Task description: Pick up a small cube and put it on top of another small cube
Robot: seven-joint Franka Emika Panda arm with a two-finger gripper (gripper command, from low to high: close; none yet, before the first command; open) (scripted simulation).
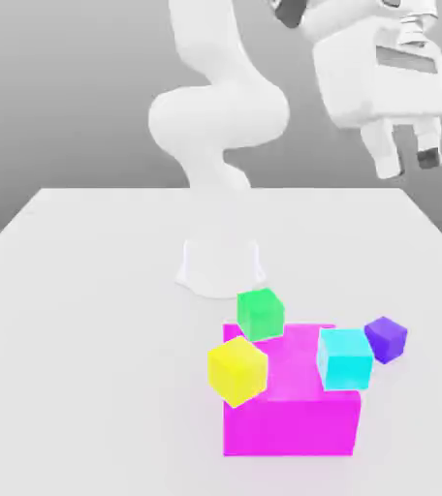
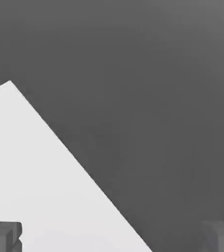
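Observation:
The small purple cube [image 1: 387, 339] sits on the white table at the exterior view's right, just beside the cyan cube. The bright green cube [image 1: 261, 313] stands on the back edge of the magenta block, near the arm's base. My gripper [image 1: 409, 160] hangs high above the table's far right, well above and behind the purple cube, open with nothing between its fingers. In the hand view the gripper [image 2: 111, 238] has its two grey fingertips [image 2: 3, 236] wide apart over a corner of the table [image 2: 35, 172].
A big magenta block [image 1: 293, 412] stands at the front, with a yellow cube [image 1: 236, 370] on top at its front left corner and a cyan cube [image 1: 344, 357] at its right. The arm's white base [image 1: 220, 266] stands mid-table. Dark floor [image 2: 158, 98] lies beyond the table's edge.

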